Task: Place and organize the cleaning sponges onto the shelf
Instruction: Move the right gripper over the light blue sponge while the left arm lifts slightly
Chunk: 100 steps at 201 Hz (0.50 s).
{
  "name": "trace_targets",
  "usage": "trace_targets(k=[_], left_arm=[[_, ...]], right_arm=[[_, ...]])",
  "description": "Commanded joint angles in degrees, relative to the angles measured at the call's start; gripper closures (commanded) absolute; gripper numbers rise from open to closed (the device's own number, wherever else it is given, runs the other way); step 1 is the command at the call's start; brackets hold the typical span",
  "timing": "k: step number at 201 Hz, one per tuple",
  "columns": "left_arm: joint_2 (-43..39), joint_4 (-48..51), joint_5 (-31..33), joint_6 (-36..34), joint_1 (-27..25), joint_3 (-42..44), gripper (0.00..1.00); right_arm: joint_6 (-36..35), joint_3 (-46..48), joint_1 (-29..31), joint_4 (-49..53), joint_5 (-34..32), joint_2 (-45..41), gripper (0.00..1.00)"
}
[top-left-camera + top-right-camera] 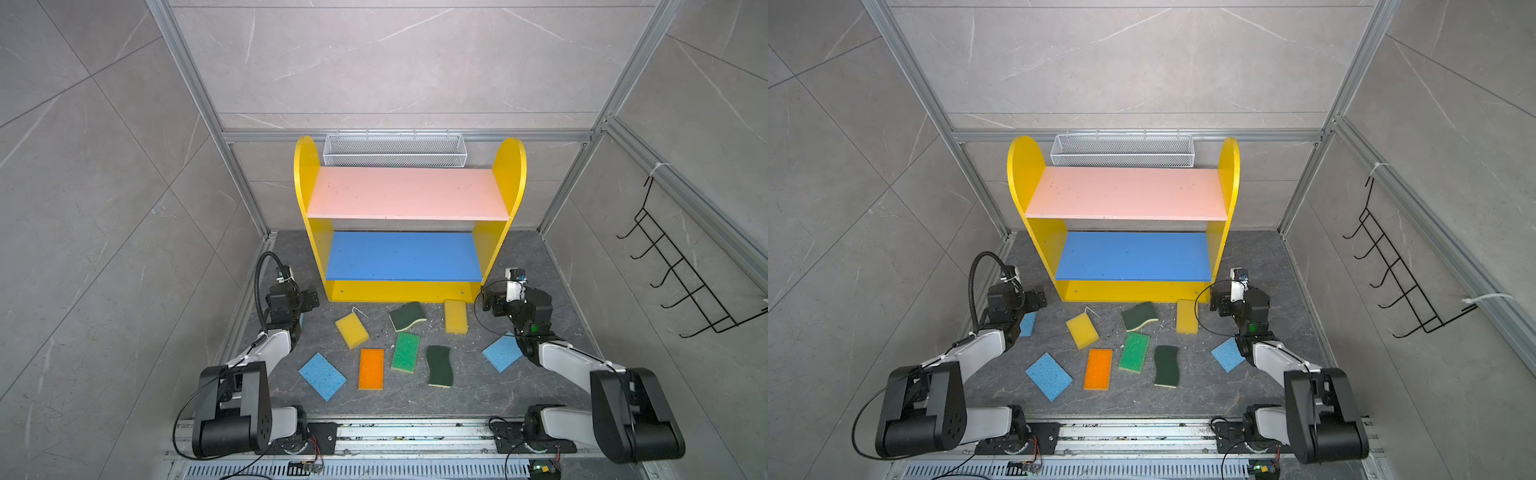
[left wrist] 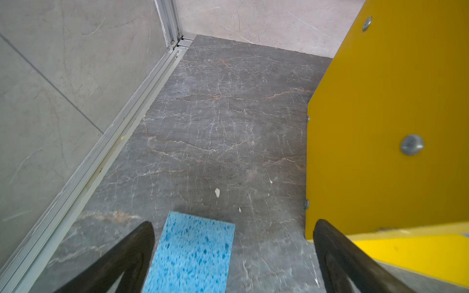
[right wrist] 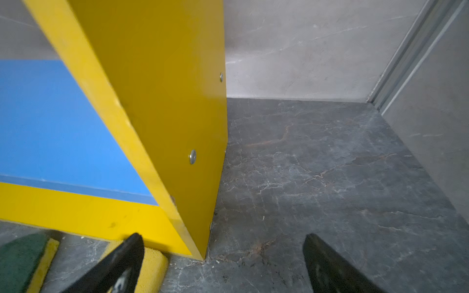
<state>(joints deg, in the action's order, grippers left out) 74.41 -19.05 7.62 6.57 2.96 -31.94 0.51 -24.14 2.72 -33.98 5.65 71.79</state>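
- The shelf (image 1: 305,178) stands at the middle of the desk's (image 1: 415,399) back edge, with its pink board (image 1: 407,193) above its blue board (image 1: 403,255).
- All nine sponges are down on the desk, in front of the shelf.
- Left jaws are spread wide and low by the shelf's left front corner. The left blue sponge (image 2: 190,253) lies flat between them with a gap on each side, so it is not gripped.
- In a top view that same sponge is just a sliver beside the left arm (image 1: 984,345).
- Right jaws are wide too, holding nothing, near the shelf's right front corner.
- In the right wrist view one jaw crosses the right yellow sponge (image 3: 154,263). I cannot tell whether it touches.
- Along the shelf's foot lie the left yellow sponge (image 1: 351,330), skewed, then the upper wavy dark-green sponge (image 1: 408,316), then the right yellow sponge, close against the base.
- In the middle of the desk, the bright green sponge (image 1: 406,352) sits just beside the upper wavy one. The orange sponge (image 1: 371,369) and the lower wavy dark-green sponge (image 1: 439,365) flank it.
- The front blue sponge (image 1: 322,376) lies toward the desk's front left.
- The right blue sponge (image 1: 503,353) lies toward the right edge, partly under the right arm (image 1: 565,361).
- A white mesh basket (image 1: 395,151) hangs behind the shelf, and a black hook rack (image 1: 681,266) is on the right wall.
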Motion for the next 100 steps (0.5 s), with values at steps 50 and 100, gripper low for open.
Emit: trace_targets(k=[50, 100], left_arm=[[-11.8, 18.7, 12.0, 6.2, -6.1, -5.2, 0.0], [-17.9, 31.6, 18.8, 11.6, -11.0, -8.9, 0.0]], right_arm=[[9.2, -4.8, 3.3, 25.1, -7.2, -10.5, 0.01], [19.4, -6.7, 4.8, 41.1, -16.4, -20.8, 0.01]])
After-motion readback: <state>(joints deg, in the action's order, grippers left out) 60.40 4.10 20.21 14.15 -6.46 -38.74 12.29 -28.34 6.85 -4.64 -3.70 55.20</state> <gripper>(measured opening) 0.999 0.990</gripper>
